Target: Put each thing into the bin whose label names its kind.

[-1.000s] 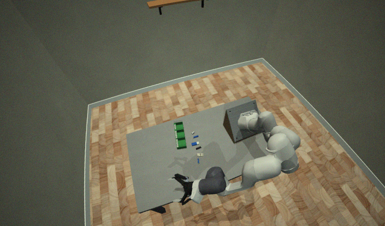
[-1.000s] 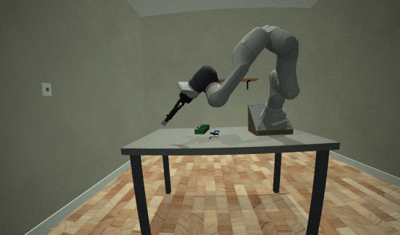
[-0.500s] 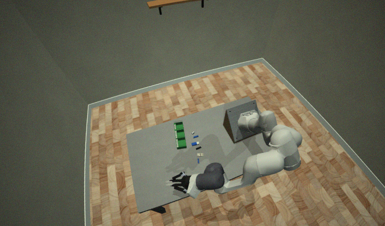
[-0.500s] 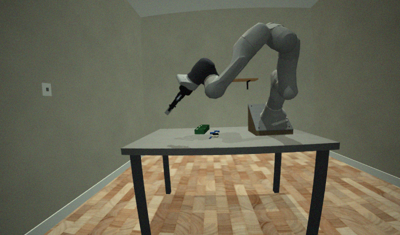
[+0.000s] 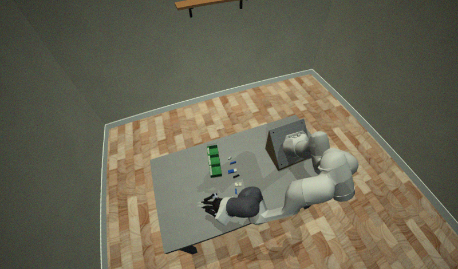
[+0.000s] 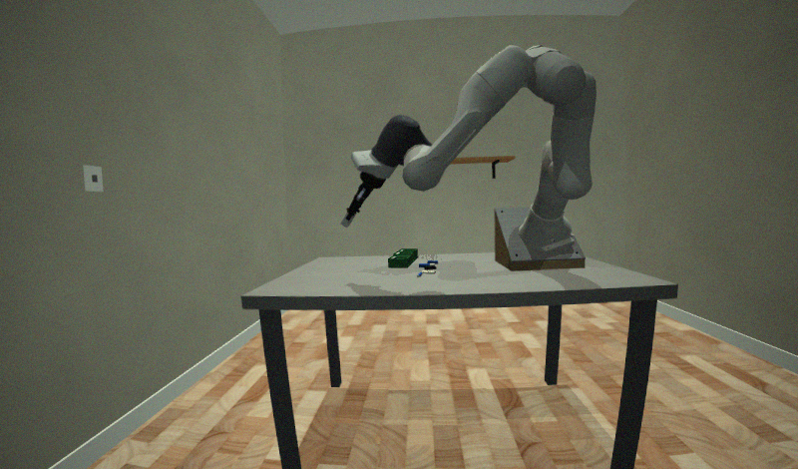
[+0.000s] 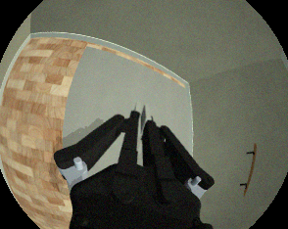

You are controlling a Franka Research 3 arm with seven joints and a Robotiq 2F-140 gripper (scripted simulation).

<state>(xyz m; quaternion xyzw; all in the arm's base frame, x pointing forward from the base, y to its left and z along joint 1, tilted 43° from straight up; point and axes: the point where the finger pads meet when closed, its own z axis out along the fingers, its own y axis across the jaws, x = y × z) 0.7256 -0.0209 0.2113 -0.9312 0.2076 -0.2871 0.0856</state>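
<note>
gripper: black two-finger gripper (image 6: 349, 220) high above the near-left part of the grey table (image 5: 177, 213), tilted out toward the left edge; fingers pressed together, nothing between them
bins: row of green open-top bins (image 5: 214, 160) at mid-table, standing flat; labels too small to read
things: small blue, white and black pieces (image 5: 233, 170) scattered just right of the bins, one pale flat piece (image 5: 237, 184) nearer, one thin blue piece (image 5: 235, 191) nearest the arm; all on the table, none in a bin
arm: white jointed robot arm (image 6: 507, 81) on a wedge base (image 5: 274, 151) at the far-right of the table
step: judged as the reach for a first pick; nothing sorted yet
do well: reopen the claw before descending, swing right toward the pieces, come down straight over one piece only
risk: pieces are tiny and close together, wide fingers could knock a neighbour; a low pass could shove the bins
check: read labels before choosing a bin; leave any unmatched kind on the table
</note>
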